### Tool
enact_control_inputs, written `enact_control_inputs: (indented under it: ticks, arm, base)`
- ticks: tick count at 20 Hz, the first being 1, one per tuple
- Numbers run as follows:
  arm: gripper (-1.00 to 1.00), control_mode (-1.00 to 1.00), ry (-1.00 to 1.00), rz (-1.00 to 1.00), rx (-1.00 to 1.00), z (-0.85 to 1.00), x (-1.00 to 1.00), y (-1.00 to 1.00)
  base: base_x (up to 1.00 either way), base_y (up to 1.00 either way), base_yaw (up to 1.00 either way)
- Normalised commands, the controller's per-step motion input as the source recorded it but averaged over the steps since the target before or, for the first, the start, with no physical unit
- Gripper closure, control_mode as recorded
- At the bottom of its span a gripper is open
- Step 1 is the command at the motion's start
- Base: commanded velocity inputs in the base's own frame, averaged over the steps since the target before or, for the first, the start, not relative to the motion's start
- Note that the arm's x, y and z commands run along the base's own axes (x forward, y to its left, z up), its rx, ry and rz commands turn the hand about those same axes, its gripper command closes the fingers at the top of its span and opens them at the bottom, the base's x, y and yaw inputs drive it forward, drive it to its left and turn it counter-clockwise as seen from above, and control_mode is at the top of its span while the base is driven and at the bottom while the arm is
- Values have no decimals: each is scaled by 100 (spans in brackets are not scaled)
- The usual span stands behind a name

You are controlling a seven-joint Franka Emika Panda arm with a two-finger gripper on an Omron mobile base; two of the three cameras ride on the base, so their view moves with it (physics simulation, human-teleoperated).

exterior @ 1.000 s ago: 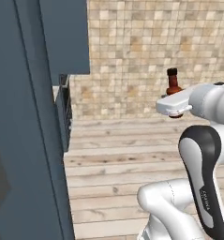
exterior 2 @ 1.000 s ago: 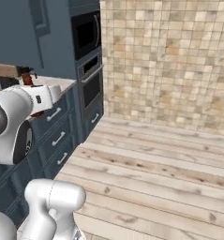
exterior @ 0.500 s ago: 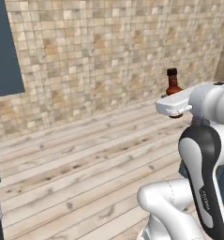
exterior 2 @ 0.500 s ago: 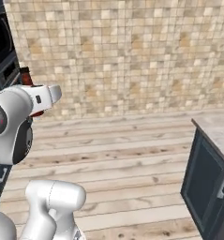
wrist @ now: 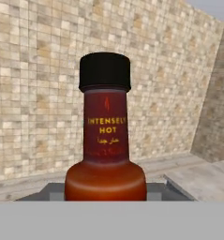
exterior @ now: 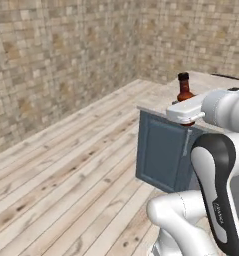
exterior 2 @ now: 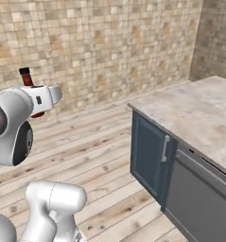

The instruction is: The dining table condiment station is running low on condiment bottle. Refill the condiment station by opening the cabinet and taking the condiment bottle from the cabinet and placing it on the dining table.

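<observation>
Condiment bottle (wrist: 105, 140) rides upright, gripped in the jaws, carried near the dining table's counter (exterior 2: 199, 118) for placing.

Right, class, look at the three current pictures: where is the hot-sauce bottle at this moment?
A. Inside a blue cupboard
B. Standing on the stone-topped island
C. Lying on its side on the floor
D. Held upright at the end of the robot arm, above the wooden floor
D: the condiment bottle stands upright in the gripper, carried over the wooden floor, not yet on the dining table.
</observation>
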Motion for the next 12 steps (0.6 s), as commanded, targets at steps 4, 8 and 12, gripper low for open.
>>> enact_control_inputs:
  ticks: [4,8,12]
  arm:
    - [100,100,0,0,0,0,0,0]
    - [100,100,0,0,0,0,0,0]
    - [100,100,0,0,0,0,0,0]
  base:
    - [0,-6,-62]
    - [9,-3,-53]
    - [19,-12,-44]
